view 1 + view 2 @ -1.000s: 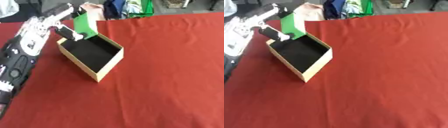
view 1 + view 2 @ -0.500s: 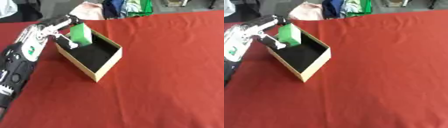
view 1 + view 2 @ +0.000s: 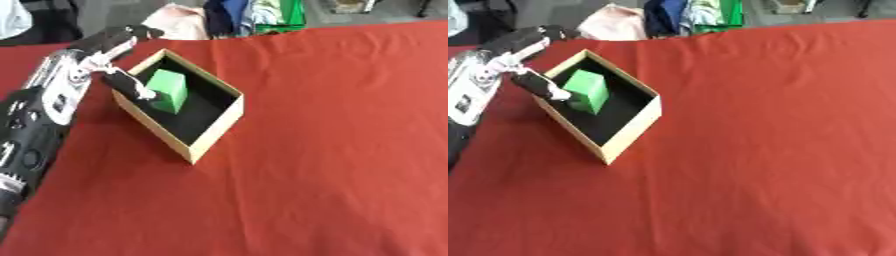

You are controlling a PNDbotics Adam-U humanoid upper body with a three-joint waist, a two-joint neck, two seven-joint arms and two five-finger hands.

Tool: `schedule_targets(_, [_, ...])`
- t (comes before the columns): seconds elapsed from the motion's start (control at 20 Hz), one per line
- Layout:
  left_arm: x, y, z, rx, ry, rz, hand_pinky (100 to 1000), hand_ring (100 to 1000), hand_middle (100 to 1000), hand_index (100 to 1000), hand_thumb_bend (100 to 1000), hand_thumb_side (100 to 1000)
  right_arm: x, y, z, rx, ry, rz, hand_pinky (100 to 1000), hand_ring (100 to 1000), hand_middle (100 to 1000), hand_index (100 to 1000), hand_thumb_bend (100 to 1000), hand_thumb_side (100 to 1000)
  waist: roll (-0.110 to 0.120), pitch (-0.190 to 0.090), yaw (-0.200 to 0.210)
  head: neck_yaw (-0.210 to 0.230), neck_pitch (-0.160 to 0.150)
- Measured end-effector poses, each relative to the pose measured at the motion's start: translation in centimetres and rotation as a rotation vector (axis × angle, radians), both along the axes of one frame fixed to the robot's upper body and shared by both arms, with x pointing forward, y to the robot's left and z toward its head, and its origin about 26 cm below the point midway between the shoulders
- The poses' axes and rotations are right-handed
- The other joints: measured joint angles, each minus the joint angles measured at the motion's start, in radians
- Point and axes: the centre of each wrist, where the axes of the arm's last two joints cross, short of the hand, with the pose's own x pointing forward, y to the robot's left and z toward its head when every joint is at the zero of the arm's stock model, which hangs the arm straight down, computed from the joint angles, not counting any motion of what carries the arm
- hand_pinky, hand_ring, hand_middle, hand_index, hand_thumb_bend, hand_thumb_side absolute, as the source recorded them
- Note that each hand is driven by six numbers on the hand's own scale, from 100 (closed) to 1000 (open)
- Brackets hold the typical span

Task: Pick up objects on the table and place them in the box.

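Left hand [image 3: 112,56] reaches over the box [image 3: 213,134] rim, thumb touching green block [image 3: 167,90], fingers spread

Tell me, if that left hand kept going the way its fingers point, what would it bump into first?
Most likely the green block inside the box. The left hand reaches over the box's near-left wall, fingers aimed nearly level toward the block and seemingly touching it already, though depth is hard to judge.

Block [image 3: 166,90] in box [image 3: 214,137]; left hand [image 3: 112,59] at box's left wall.
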Motion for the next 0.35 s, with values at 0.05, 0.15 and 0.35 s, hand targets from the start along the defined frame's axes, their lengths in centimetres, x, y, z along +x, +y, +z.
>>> schedule_targets(0.05, [-0.1, -0.1, 0.3, -0.024, -0.014, -0.006, 878, 845, 817, 915, 478, 197, 0.0, 0.0, 0.0, 0.0, 0.0, 0.0, 799, 760, 766, 767, 100, 114, 0.0, 0.0, 0.001, 0.0, 0.0])
schedule_targets(0.15, [-0.6, -0.2, 1.3, -0.086, -0.053, -0.021, 871, 829, 808, 910, 428, 147, 0.0, 0.0, 0.0, 0.0, 0.0, -0.001, 799, 760, 766, 767, 100, 114, 0.0, 0.0, 0.005, -0.001, 0.0])
schedule_targets(0.35, [-2.5, 0.2, 3.8, -0.233, -0.142, -0.044, 849, 796, 779, 898, 301, 100, 0.0, 0.0, 0.0, 0.001, 0.001, -0.002, 799, 760, 766, 767, 100, 115, 0.0, 0.0, 0.016, -0.009, 0.001])
